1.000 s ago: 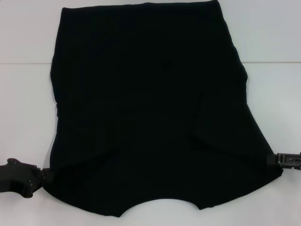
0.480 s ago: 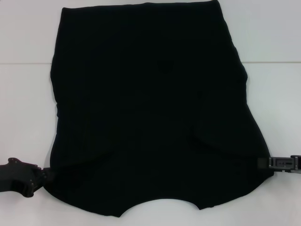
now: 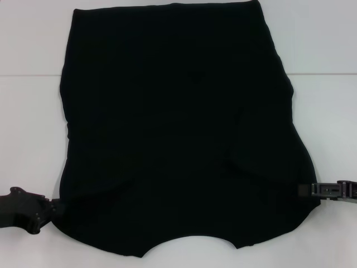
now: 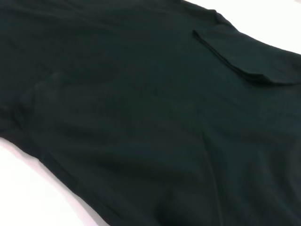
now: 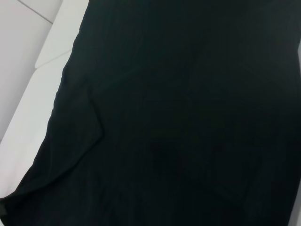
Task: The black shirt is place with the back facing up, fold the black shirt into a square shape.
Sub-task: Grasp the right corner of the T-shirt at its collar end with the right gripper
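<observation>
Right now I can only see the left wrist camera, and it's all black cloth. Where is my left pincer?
Observer: In the head view, your left pincer is at the near left edge of the plain black fabric T-shirt, which lies spread on the white table.
Operator: Where's the other one?
Observer: The right pincer is at the shirt's near right edge, its tip overlapping the fabric.
Operator: Which end is the neck?
Observer: The curved neckline is on the edge closest to the robot.
</observation>
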`<state>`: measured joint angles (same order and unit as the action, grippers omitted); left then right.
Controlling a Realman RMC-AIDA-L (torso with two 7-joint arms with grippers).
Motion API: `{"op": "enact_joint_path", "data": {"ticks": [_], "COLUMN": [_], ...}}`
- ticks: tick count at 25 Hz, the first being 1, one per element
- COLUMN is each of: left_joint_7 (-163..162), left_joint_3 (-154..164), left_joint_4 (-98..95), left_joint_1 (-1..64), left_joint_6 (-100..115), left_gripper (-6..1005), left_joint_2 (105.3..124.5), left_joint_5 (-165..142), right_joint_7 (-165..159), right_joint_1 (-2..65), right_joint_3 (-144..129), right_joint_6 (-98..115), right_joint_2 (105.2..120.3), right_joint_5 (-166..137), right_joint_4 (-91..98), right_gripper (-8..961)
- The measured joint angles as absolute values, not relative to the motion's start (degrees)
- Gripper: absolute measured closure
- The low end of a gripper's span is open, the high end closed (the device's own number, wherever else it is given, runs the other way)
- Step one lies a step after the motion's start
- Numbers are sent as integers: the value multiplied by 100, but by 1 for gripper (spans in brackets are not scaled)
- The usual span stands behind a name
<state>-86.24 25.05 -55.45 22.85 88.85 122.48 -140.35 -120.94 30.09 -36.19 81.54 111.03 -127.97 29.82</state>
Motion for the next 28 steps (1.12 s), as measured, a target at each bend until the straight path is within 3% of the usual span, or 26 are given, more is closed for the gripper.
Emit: {"op": "enact_joint_path", "data": {"ticks": [7, 13, 18, 28], "left_joint_7": [-8602, -8542, -8542, -8719], "left_joint_3": [2486, 2409, 2408, 2330], "left_joint_4": [-5545, -5545, -5546, -5546], "left_joint_1": [2285, 2289, 2304, 2266], "left_joint_6": [8877, 8876, 8877, 9015], "left_gripper": [980, 979, 979, 979], "left_joint_2": [12249, 12245, 12243, 12243], "left_joint_5": [-13977, -13947, -13939, -13894], "right_joint_7": [-12090, -12146, -12161, -11805], "right_joint_1": [3039, 3076, 3064, 2852], "right_joint_3": [-3621, -3620, -3590, -3336], "right_joint_6": [8096, 7977, 7962, 8316], "right_joint_2": [11113, 11155, 11174, 11135], "right_joint_5": [-12864, -13036, -13085, -13043], "right_joint_4": [2977, 2948, 2984, 3022], "right_gripper": [235, 443, 688, 878]}}
